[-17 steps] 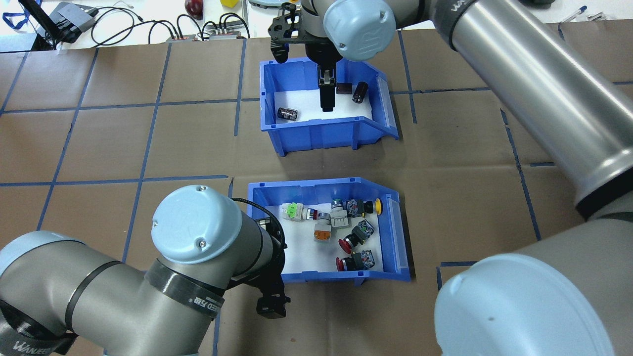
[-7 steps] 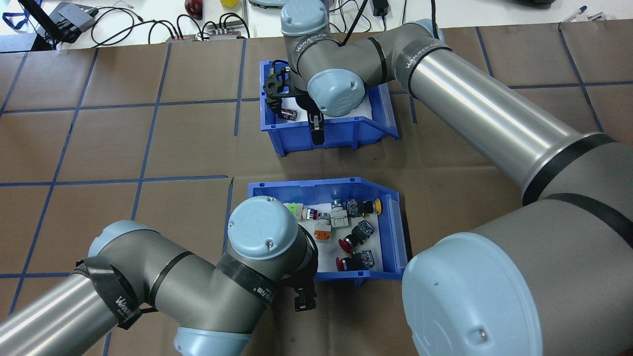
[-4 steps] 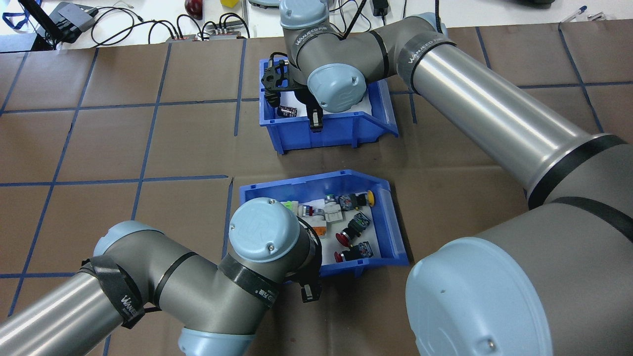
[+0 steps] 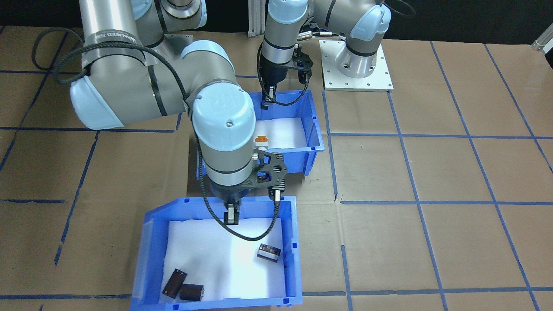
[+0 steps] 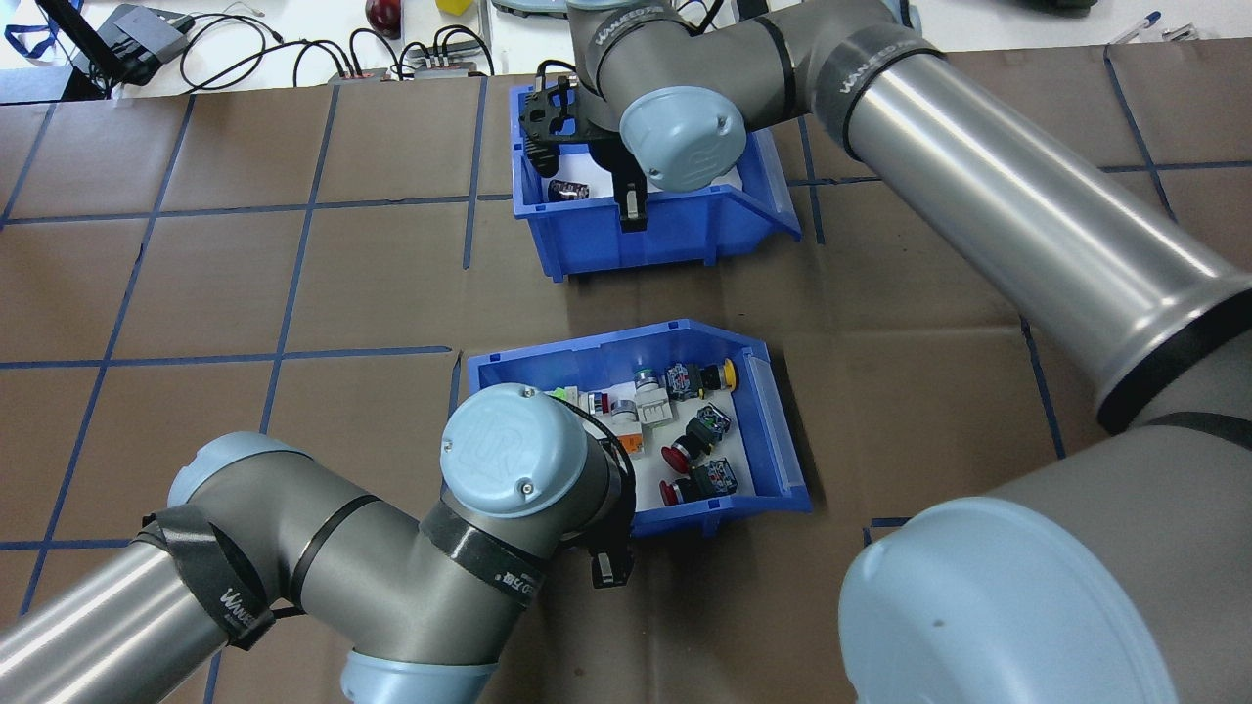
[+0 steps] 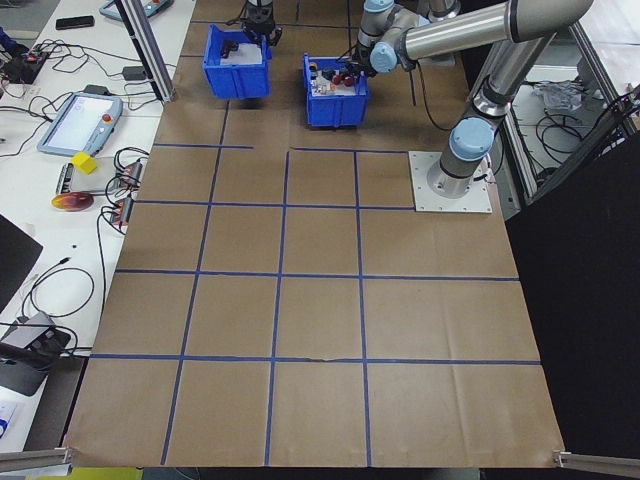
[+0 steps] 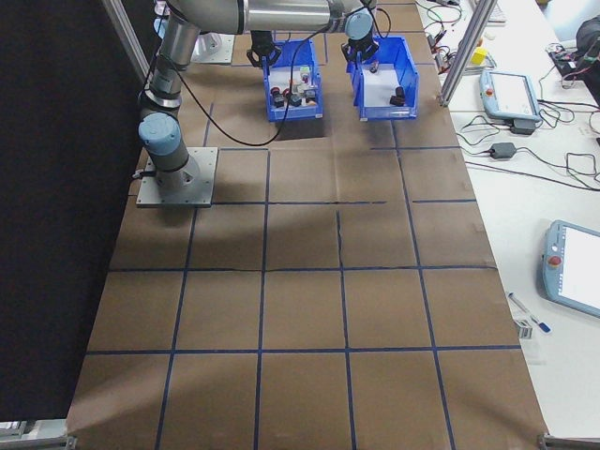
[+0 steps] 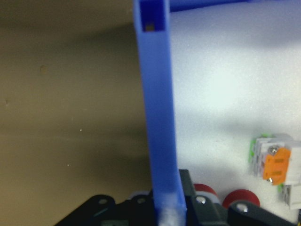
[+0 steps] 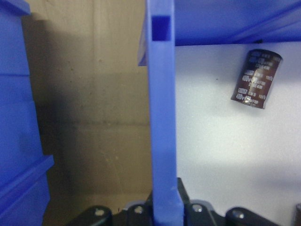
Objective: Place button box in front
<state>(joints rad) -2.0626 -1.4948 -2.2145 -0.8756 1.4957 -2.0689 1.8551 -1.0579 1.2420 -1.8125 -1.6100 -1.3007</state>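
Button-filled blue plastic bin (image 5: pixel 773 430) has slid farther from the robot and turned, near the other blue bin (image 5: pixel 763 210); left tool (image 5: pixel 606 567) clamps its near wall, right tool (image 5: pixel 634 210) clamps the other's.

Blue button box (image 5: pixel 773 445), colourful push-buttons inside, angled on table
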